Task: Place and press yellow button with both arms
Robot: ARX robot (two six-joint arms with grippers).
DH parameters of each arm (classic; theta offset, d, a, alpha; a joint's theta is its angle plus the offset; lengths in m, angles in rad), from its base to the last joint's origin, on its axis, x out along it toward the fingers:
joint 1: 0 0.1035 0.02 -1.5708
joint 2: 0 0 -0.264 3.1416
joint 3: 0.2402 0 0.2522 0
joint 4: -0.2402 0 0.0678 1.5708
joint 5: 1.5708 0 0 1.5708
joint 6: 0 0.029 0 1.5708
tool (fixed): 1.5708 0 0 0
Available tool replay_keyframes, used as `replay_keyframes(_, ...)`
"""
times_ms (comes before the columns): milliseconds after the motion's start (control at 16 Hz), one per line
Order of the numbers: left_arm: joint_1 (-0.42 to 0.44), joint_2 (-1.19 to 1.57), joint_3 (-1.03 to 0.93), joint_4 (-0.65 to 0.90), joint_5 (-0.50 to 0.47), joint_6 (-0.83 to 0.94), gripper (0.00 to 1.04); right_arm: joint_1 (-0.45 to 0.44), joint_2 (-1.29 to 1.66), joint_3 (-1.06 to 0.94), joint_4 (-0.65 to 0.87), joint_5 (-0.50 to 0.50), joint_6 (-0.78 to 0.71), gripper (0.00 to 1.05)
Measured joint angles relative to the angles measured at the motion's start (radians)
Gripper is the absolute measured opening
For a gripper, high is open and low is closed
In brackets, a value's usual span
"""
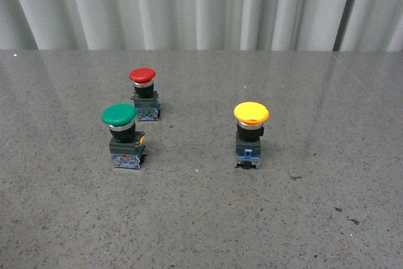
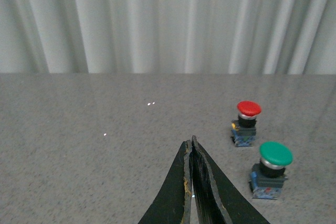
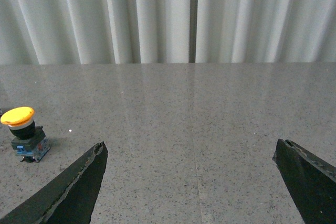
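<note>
Yellow button (image 1: 251, 131): stands upright on the bench (image 1: 201, 225), right of centre; yellow mushroom cap uppermost, black body, blue-grey base.

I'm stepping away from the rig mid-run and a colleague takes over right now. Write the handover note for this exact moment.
Left gripper: shut, holding nothing, over the grey speckled table.
Right gripper: wide open, empty.
Yellow mushroom-cap push button: upright on the table, clear of both grippers. In the front view it is to the right of the green-capped button and the red-capped button. Only a sliver of one arm shows in that view.
Done: nothing visible; no gripper is on the yellow button.
Left: grasp it, place it, then press it, using both arms.
</note>
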Motion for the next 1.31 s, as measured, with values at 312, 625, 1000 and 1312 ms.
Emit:
replay_keyframes(312,0.008,-0.108,-0.069,-0.038,0.008,-0.001,0.02,0.000,0.000,0.000,-0.001,0.000,0.000,0.98)
replay_keyframes(625,0.009,-0.193,-0.102,-0.091,0.008,-0.001,0.02,0.000,0.000,0.000,-0.001,0.000,0.000,0.98)
replay_keyframes(1000,0.010,-0.293,-0.137,-0.140,0.008,-0.001,0.02,0.000,0.000,0.000,-0.001,0.000,0.000,0.98)
replay_keyframes(1312,0.010,-0.462,-0.136,-0.330,0.007,0.000,0.02,0.000,0.000,0.000,0.000,0.000,0.000,0.98)
